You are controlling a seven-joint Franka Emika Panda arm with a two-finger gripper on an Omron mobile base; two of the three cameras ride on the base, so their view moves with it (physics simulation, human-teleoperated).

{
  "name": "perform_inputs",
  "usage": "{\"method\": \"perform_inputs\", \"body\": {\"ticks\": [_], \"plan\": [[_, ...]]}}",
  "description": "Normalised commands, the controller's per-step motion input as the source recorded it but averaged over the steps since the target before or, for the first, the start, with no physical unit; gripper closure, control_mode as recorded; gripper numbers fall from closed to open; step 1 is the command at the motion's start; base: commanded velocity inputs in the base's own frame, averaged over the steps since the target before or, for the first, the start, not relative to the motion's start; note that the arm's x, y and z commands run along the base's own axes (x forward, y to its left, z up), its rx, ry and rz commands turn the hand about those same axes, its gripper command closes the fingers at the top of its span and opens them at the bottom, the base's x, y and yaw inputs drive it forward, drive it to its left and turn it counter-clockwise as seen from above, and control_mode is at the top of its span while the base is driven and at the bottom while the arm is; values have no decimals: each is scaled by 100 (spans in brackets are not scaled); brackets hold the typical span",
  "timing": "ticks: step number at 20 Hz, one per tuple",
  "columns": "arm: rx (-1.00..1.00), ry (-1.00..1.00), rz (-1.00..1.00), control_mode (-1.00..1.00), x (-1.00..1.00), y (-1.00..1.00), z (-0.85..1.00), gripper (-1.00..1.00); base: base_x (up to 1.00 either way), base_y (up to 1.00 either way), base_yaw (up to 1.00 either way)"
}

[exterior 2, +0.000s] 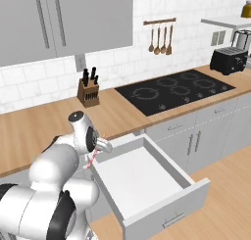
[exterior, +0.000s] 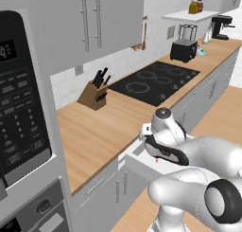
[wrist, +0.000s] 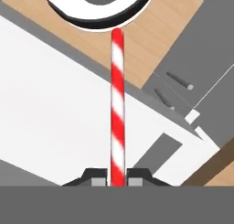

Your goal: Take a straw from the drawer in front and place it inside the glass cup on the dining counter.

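The straw, striped red and white, is seen in the hand view clamped between the two dark fingertips of the gripper. The fingers are drawn together on its lower end, and the straw runs straight from 6 o'clock towards 12 o'clock in that view. Behind it the white inside of the drawer is visible, with wood-coloured floor beyond.

In the right base view the drawer is found pulled fully out from the cabinet run below the wall counter, its white floor bare and its grey front with a slim silver handle at 5 o'clock. The straw appears there as a thin pink sliver just beside the drawer's far left corner, held above the drawer rather than lying in it. The gripper itself is largely masked by the arm in this view, so its position is judged at roughly 9 o'clock of the drawer.

In the left base view the arm is seen bent over the open drawer, and a small pink mark, probably the straw, is noted below the hand.

On the wall counter a knife block stands at 9 o'clock of the black cooktop, and a toaster at the cooktop's 2 o'clock.
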Motion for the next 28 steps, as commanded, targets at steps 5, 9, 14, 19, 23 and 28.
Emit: {"method": "perform_inputs", "body": {"ticks": [5, 9, 14, 19, 23, 28], "plan": [[9, -18, 0, -100, -4, 9, -43, 100, 0, 0, 0], [30, -30, -4, -100, -33, 1, -5, 100, 0, 0, 0], [29, -23, -9, -100, -20, 6, -1, 100, 0, 0, 0], [4, -7, -14, -100, 0, 32, -22, 100, 0, 0, 0], [0, -4, -14, -100, 0, 53, -29, 100, 0, 0, 0], [0, -1, -3, 100, 0, 12, -7, 100, -17, 43, -15]]}}
